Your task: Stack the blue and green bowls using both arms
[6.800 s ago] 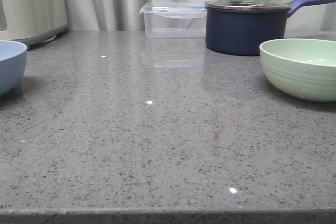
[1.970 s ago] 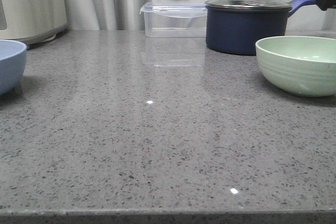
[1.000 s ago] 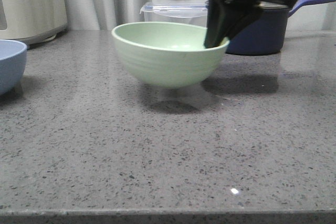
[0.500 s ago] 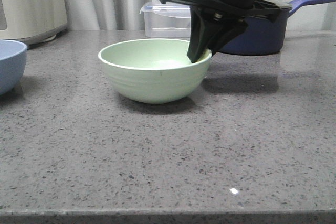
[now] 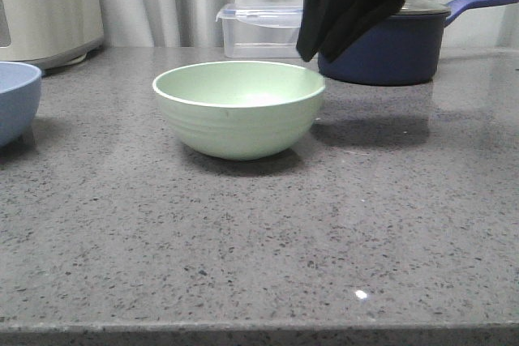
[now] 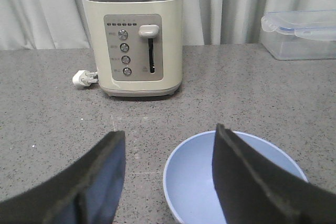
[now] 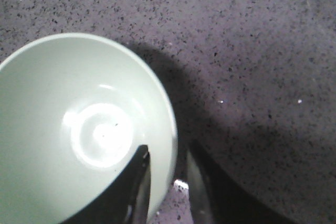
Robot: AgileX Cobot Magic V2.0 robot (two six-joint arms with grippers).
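At table centre: green bowl (image 5: 239, 109), upright, mouth upward, round with no long axis.
Green bowl, surface: pale mint, matte, faint horizontal ridges, lighter rim.
Right gripper (image 5: 340, 34): above the green bowl's far right rim, clear of it; fingers slightly apart, holding nothing.
Blue bowl (image 6: 233, 182): well left of the green bowl, upright, smooth powder-blue.
Left gripper (image 6: 168, 182): fingers wide apart, over the blue bowl's rim.

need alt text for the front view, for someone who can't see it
A pale green bowl sits upright mid-counter on a grey speckled countertop, with the right arm's black hand open just above its right rim, not touching. A blue bowl is cut off at the left edge; a clear lidded box and navy lidded pot stand behind.
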